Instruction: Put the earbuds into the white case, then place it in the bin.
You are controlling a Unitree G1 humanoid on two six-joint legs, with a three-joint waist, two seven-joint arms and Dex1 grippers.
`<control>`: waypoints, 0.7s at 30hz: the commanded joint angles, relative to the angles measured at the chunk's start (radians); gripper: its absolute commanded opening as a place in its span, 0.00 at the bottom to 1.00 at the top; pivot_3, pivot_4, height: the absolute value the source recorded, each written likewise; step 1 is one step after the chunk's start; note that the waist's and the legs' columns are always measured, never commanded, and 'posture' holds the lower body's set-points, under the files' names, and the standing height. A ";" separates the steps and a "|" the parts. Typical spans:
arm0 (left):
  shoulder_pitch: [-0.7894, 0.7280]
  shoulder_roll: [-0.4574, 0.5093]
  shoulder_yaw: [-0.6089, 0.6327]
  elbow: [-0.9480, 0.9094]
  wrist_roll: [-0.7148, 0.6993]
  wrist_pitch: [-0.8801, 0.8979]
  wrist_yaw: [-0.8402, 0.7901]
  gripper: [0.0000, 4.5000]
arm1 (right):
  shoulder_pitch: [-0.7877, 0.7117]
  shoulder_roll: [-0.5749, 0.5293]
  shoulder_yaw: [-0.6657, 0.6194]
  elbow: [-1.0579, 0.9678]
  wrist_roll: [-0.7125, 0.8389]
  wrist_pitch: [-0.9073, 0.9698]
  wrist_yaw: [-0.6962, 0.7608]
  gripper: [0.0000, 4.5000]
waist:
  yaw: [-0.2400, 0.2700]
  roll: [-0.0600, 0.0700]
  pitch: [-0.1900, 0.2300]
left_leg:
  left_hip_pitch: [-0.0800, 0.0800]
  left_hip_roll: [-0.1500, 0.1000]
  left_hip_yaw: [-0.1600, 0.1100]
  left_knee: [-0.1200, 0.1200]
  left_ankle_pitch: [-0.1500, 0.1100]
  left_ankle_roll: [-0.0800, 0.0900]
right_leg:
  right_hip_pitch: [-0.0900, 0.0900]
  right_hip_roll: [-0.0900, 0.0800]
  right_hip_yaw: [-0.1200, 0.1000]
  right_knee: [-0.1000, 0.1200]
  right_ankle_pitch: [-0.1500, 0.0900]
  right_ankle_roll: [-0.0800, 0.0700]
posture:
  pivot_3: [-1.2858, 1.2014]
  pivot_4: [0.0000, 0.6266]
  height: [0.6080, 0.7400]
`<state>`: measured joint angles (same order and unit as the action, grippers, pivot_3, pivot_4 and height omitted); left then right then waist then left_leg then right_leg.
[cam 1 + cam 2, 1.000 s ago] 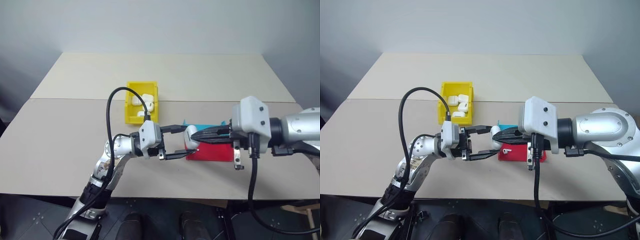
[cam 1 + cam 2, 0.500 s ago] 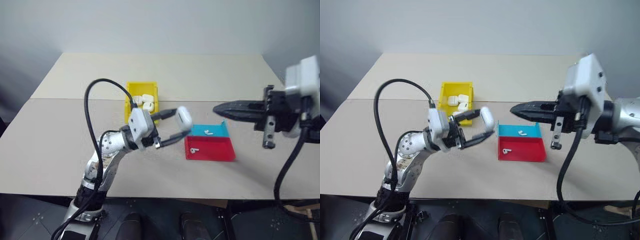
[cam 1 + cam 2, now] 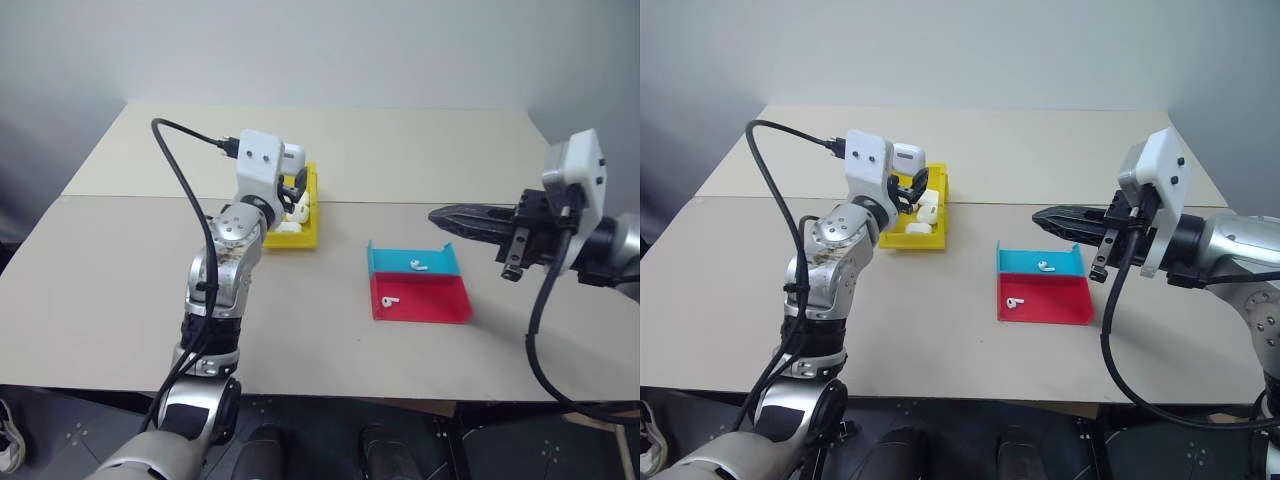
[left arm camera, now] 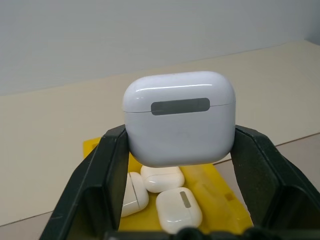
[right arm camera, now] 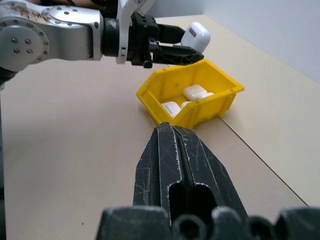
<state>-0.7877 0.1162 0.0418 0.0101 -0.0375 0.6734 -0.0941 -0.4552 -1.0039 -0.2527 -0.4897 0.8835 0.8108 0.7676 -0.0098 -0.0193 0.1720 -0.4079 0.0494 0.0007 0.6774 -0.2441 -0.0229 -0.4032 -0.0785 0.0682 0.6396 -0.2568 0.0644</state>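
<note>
My left gripper (image 4: 181, 137) is shut on the white case (image 4: 179, 117), gripping its sides. The case's lid is closed, and it hangs just above the yellow bin (image 3: 300, 236) at the far side of the table. Two earbuds lie in the red and blue tray: one earbud (image 3: 417, 265) on the blue half, the other earbud (image 3: 388, 300) on the red half. My right gripper (image 3: 436, 214) is shut and empty. It hovers above the table to the right of the tray and points left toward the bin (image 5: 220, 102).
Several other white cases (image 5: 194, 92) lie inside the bin. The red and blue tray (image 3: 432, 302) sits at the table's middle right. A seam crosses the tabletop under the bin.
A second ago both grippers met at the case over the tray. My left gripper has since carried the case up and away to above the bin. The right gripper has drawn back to the right.
</note>
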 commanded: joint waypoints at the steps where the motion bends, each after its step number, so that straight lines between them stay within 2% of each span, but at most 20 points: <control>1: -0.026 0.005 -0.017 0.053 0.029 -0.071 0.022 0.62 | -0.007 -0.015 -0.020 -0.010 -0.024 -0.014 0.003 0.01 | 0.000 0.000 0.000 | 0.000 0.000 0.000 0.000 0.000 0.000 | 0.000 0.000 0.000 0.000 0.000 0.000 | 0.52 0.24 1.00; 5: -0.046 0.013 -0.020 0.144 0.047 -0.063 0.043 0.62 | 0.015 -0.022 -0.025 -0.025 -0.044 -0.006 -0.001 0.01 | 0.002 0.000 0.000 | -0.001 0.000 0.000 0.000 0.000 0.000 | -0.001 0.000 0.000 0.000 0.000 0.000 | 0.52 0.24 1.00; 6: -0.049 0.012 -0.012 0.154 0.037 -0.062 0.037 0.74 | 0.019 -0.022 -0.027 -0.029 -0.048 -0.005 -0.002 0.00 | 0.002 0.000 0.000 | -0.001 0.000 0.000 0.000 0.000 0.000 | -0.001 0.000 0.000 0.000 0.000 0.000 | 0.52 0.24 1.00; 8: -0.053 0.013 -0.012 0.166 0.038 -0.084 0.038 0.85 | 0.025 -0.021 -0.028 -0.036 -0.050 -0.003 -0.005 0.00 | 0.001 0.000 0.000 | -0.001 0.000 0.000 0.000 0.000 0.000 | -0.001 0.000 0.000 0.000 0.000 0.000 | 0.52 0.24 1.00; 10: -0.061 0.011 -0.013 0.168 0.033 -0.115 0.032 0.99 | 0.031 -0.021 -0.026 -0.041 -0.055 -0.004 -0.007 0.00 | 0.002 0.000 0.000 | -0.001 0.000 0.000 0.000 0.000 0.000 | -0.001 0.000 0.000 0.000 0.000 0.000 | 0.52 0.24 1.00; 17: -0.024 0.004 -0.007 0.060 -0.034 -0.182 -0.044 1.00 | 0.028 -0.024 -0.012 -0.033 -0.080 -0.012 0.004 0.00 | 0.002 0.000 0.000 | -0.001 0.000 0.000 0.000 0.000 0.000 | -0.001 0.000 0.000 0.000 0.000 0.000 | 0.52 0.24 1.00; 21: 0.097 0.035 0.028 -0.154 -0.220 -0.119 -0.219 1.00 | 0.090 -0.043 -0.021 -0.037 -0.146 -0.085 0.071 0.00 | -0.002 0.000 0.000 | -0.001 0.000 0.000 -0.001 0.000 0.000 | -0.001 0.000 0.000 0.001 0.000 0.000 | 0.52 0.24 1.00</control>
<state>-0.7073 0.1283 0.0459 -0.0373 -0.1805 0.5264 -0.2419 -0.3831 -1.0311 -0.2471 -0.5095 0.7716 0.7831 0.8052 -0.0123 -0.0194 0.1721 -0.4088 0.0496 0.0009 0.6767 -0.2441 -0.0230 -0.4043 -0.0786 0.0683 0.6404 -0.2568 0.0643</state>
